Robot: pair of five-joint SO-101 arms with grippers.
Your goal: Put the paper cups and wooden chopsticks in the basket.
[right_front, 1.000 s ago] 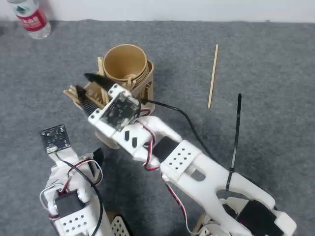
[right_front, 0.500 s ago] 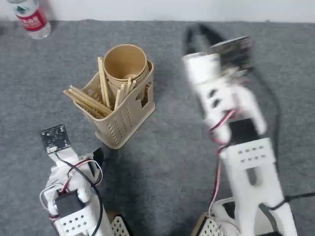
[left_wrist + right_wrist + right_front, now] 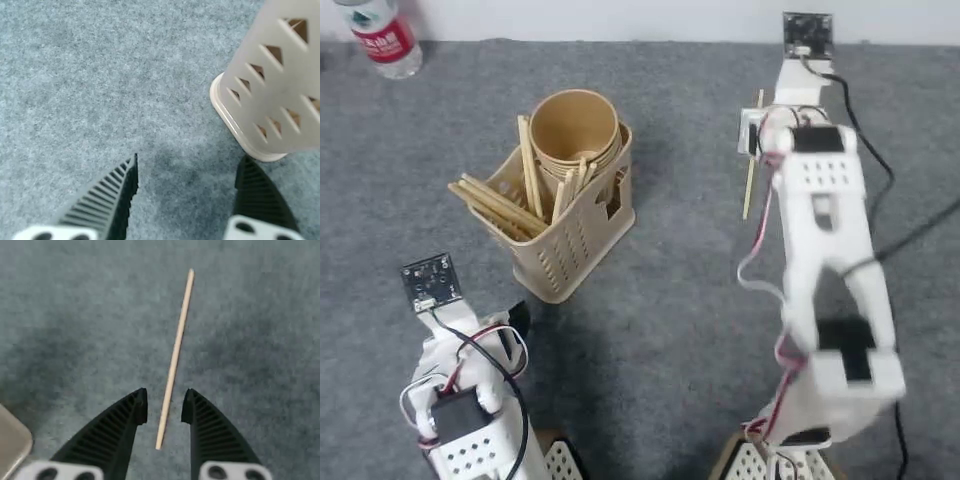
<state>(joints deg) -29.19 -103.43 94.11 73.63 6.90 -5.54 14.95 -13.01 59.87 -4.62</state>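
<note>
This looks like a robotics lab bench: grey carpeted tabletop [image 3: 650, 300], plain white wall [image 3: 570, 20], and my 2 white plastic arms [image 3: 820, 210] with exposed wiring.

Legible text, numbers, signs: none; sole printed item is the red label [image 3: 388, 45] on the plastic bottle [image 3: 377, 30] standing at the far left edge of the grey surface [image 3: 670, 300], its lettering too small to make out.

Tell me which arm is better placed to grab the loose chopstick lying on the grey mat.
Right. The right gripper is open and lined up astride the near end of the chopstick. The left gripper, also open, sits by the foot of the basket, away from it.
</note>
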